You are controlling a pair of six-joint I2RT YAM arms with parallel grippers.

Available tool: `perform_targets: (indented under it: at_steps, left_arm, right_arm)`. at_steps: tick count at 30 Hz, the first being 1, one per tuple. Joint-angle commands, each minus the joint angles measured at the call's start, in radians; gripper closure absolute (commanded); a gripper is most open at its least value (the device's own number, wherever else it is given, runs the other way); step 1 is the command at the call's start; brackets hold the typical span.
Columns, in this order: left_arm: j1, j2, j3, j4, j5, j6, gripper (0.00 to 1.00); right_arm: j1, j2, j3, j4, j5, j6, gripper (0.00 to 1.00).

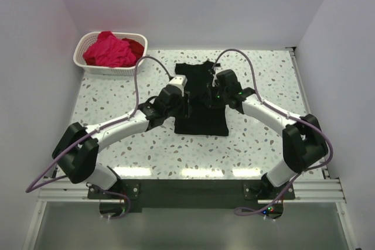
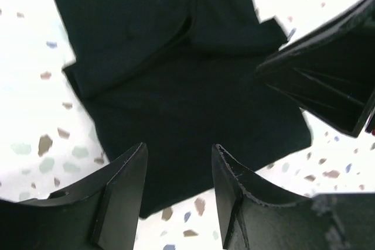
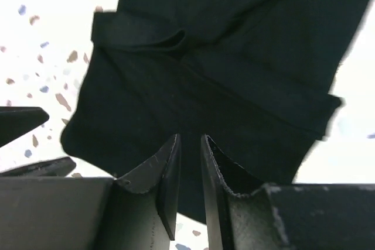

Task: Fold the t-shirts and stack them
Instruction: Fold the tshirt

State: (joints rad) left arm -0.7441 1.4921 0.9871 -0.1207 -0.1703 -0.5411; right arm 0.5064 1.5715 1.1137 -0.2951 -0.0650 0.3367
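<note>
A large black t-shirt [image 1: 200,122] lies on the table's middle, with folds across its middle; it fills the left wrist view [image 2: 170,80] and the right wrist view [image 3: 228,51]. My left gripper [image 1: 188,89] [image 2: 179,151] hovers over its left part, jaws half open and empty. My right gripper [image 1: 211,91] [image 3: 190,140] hovers over its right part, jaws a narrow gap apart with nothing between them. A magenta-pink shirt [image 1: 107,51] and a deep red shirt [image 1: 136,46] lie crumpled in the basket.
The white lattice basket [image 1: 83,64] stands at the table's far left corner. White walls close in the left, back and right. The other arm's gripper shows in each wrist view [image 2: 328,80] [image 3: 23,122], close by.
</note>
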Motion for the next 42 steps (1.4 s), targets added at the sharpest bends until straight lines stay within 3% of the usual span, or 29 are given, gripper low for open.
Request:
perform_targets:
  at_steps: [1,12,17,19,25,29,34,38,42]
  left_arm:
    - [-0.001,-0.019,-0.065,0.035,0.000,-0.039,0.47]
    - [-0.005,-0.139,-0.203,0.056,-0.014,-0.062,0.44]
    - [-0.006,-0.199,-0.274,0.085,-0.017,-0.094,0.43]
    - [-0.005,-0.237,-0.317,0.105,-0.011,-0.111,0.41]
    - [-0.005,-0.358,-0.442,0.226,-0.017,-0.135,0.32]
    - [0.000,-0.394,-0.537,0.349,-0.002,-0.129,0.25]
    - [0.026,-0.363,-0.607,0.528,0.054,-0.118,0.04]
    - [0.064,-0.291,-0.636,0.657,0.135,-0.118,0.02]
    - [0.089,-0.239,-0.637,0.765,0.235,-0.144,0.07]
  right_arm:
    - [0.012,0.077,-0.034,0.108,-0.028,0.022,0.76]
    - [-0.023,0.327,0.198,0.105,0.131,-0.031,0.81]
    - [-0.081,0.345,0.316,0.105,0.076,0.030,0.80]
    - [-0.075,0.337,0.322,0.109,-0.011,0.027,0.76]
    - [-0.055,0.314,0.233,0.157,-0.289,0.004,0.70]
    - [-0.060,0.225,0.111,0.213,-0.331,0.044,0.70]
    - [-0.121,0.075,-0.073,0.290,-0.424,0.119,0.59]
    - [-0.124,0.038,-0.152,0.391,-0.511,0.194,0.57]
    - [-0.103,0.079,-0.206,0.540,-0.618,0.301,0.63]
